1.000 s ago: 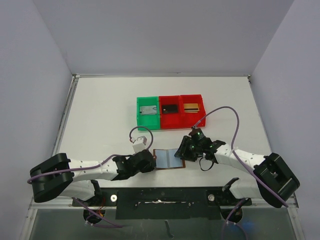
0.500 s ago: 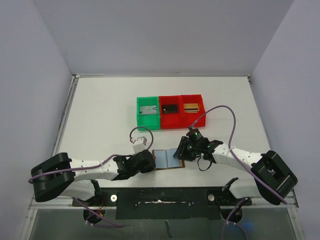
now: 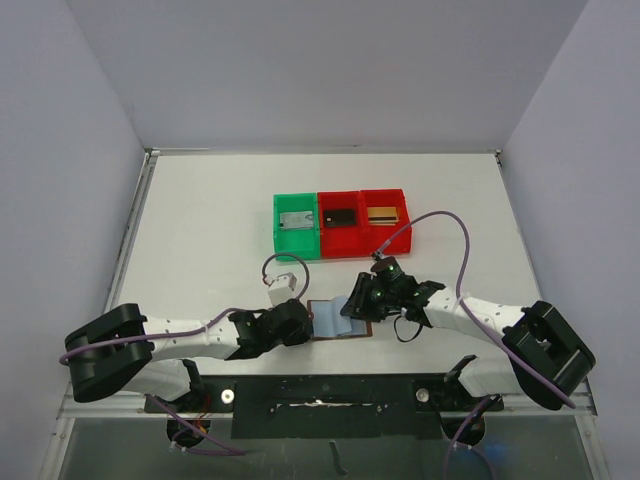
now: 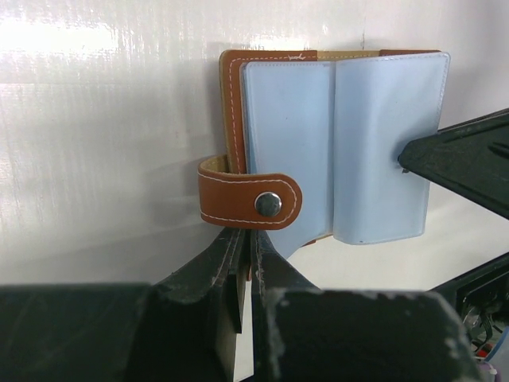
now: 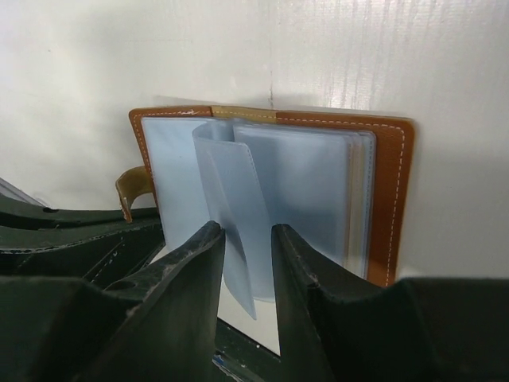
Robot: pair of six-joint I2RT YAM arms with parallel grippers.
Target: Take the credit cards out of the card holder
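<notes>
Left end effector [image 4: 243, 248]: fingers drawn almost together, clamped on the near left edge of the card holder [image 4: 286, 135], just under its brown strap [image 4: 231, 203]. The strap curled round the left cover, with its metal stud [image 4: 268, 204] facing up.

Card holder: lay open and flat on the white counter [image 3: 200, 230], near the front edge and about midway across, directly between the two end effectors. Brown cover underneath, pale blue-grey pocket leaves on top.

Right end effector [image 5: 246, 231]: reached in from the holder's right side, fingers a narrow gap apart. One pocket leaf [image 5: 231, 191] stood raised from the stack and passed between them. The right wrist view did not settle whether the fingers actually pinched that leaf or only straddled it.

Beyond the holder, well apart from both end effectors, three bins stood in a row: green bin [image 3: 297, 250], red bin [image 3: 340, 245], second red bin [image 3: 384, 196]. A gold credit card [image 3: 381, 213] lay inside the rightmost one.
</notes>
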